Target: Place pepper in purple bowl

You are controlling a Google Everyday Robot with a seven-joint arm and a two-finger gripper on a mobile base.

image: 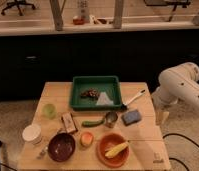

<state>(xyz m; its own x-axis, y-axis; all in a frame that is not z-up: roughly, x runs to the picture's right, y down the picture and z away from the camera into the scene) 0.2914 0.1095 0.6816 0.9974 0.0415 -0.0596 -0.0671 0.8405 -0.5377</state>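
Wood table (143,134), dark cabinets (93,55) behind; pincer (161,116) low by rt edge

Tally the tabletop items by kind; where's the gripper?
Bowls: 2, purple bowl, orange bowl
Cups: 3, green cup, white cup, metal cup
Food: 3, pepper, corn, orange fruit
Tray: 1, green tray
Sponge: 1, blue sponge
Brush: 1, white-handled brush
Box: 1, brown box
Utensil: 1, silver utensil
Things in the tray: 2
Total: 15
Gripper: beside the table, off its right edge, under the arm

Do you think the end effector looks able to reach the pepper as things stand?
Probably yes: the end effector hangs off the right edge of the table, and the pepper lies uncovered; only the metal cup beside it crowds a sideways approach.
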